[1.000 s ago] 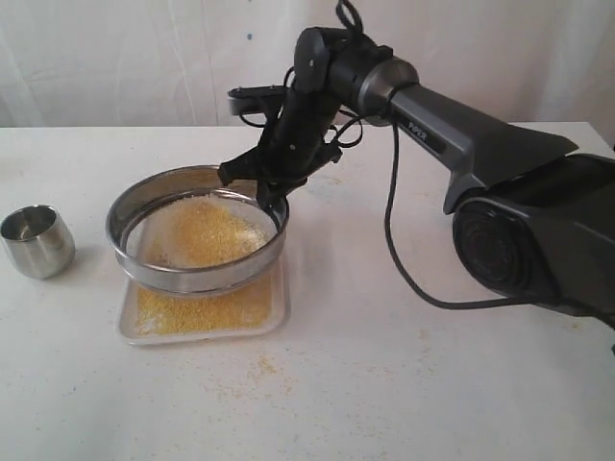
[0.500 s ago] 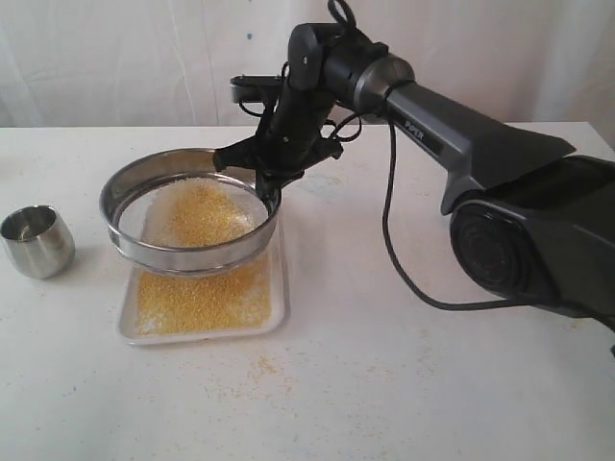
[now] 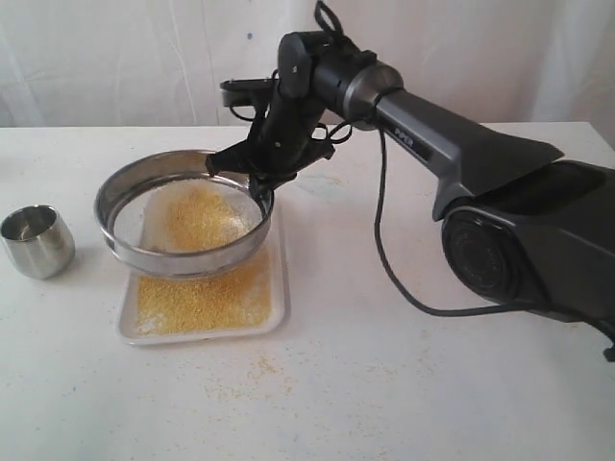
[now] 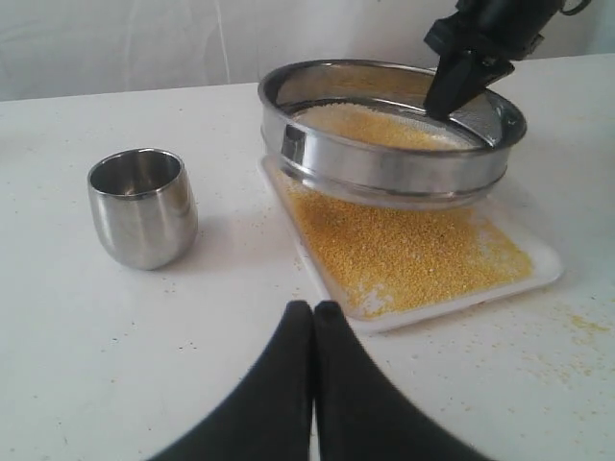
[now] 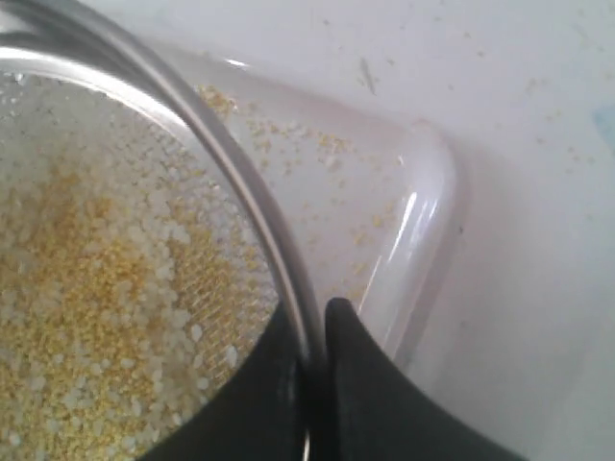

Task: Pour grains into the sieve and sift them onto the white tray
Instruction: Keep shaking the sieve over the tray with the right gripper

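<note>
While my right gripper is clamped on the rim of the sieve, one finger inside the steel wall and one outside, I judge that I am in the sifting step. The sieve hangs just above the white tray, over the tray's end away from the camera and slightly overhanging it. The grains lying on the fine mesh are pale, coarse beads mixed with golden meal, and a gritty golden layer covers most of the tray's floor. My next move calls for short, level shakes centred over the tray, because the thin, smooth rim could slip in a pinch. The small rounded steel cup stands upright, well apart from the tray. My left gripper rests empty with its fingers together, well above the worktop.
</note>
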`<act>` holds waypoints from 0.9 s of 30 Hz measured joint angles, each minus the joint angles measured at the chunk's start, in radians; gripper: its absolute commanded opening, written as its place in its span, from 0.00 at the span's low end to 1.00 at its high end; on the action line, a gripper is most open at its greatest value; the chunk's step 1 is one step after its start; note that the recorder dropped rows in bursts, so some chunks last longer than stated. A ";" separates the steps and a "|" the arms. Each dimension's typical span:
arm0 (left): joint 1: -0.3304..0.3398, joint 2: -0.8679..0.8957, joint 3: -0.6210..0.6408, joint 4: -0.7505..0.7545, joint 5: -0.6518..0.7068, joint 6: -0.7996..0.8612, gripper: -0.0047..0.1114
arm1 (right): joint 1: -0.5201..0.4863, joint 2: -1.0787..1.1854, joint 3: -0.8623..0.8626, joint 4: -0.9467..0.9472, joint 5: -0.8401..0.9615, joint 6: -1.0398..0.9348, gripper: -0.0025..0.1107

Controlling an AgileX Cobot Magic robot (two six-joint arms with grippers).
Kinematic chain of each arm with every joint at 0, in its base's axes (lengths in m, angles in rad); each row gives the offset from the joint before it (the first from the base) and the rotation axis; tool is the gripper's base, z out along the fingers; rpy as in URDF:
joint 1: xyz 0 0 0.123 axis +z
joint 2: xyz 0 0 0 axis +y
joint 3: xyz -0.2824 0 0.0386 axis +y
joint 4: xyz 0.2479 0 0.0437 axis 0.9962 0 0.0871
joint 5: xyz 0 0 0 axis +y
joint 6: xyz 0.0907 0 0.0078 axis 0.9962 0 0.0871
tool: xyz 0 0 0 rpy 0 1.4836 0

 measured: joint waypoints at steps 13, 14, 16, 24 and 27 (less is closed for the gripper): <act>0.000 0.000 0.000 0.000 0.002 0.000 0.04 | 0.013 0.000 0.028 -0.010 0.051 -0.133 0.02; 0.000 0.000 0.000 0.000 0.002 0.000 0.04 | 0.020 0.000 0.033 -0.050 0.028 -0.150 0.02; 0.000 0.000 0.000 0.000 0.002 0.000 0.04 | 0.029 0.005 0.035 -0.108 -0.015 -0.073 0.02; 0.000 0.000 0.000 0.000 0.004 0.000 0.04 | 0.029 -0.001 0.037 -0.078 -0.024 -0.080 0.02; 0.000 0.000 0.000 0.000 0.004 0.000 0.04 | 0.004 -0.012 0.027 -0.007 0.022 -0.050 0.02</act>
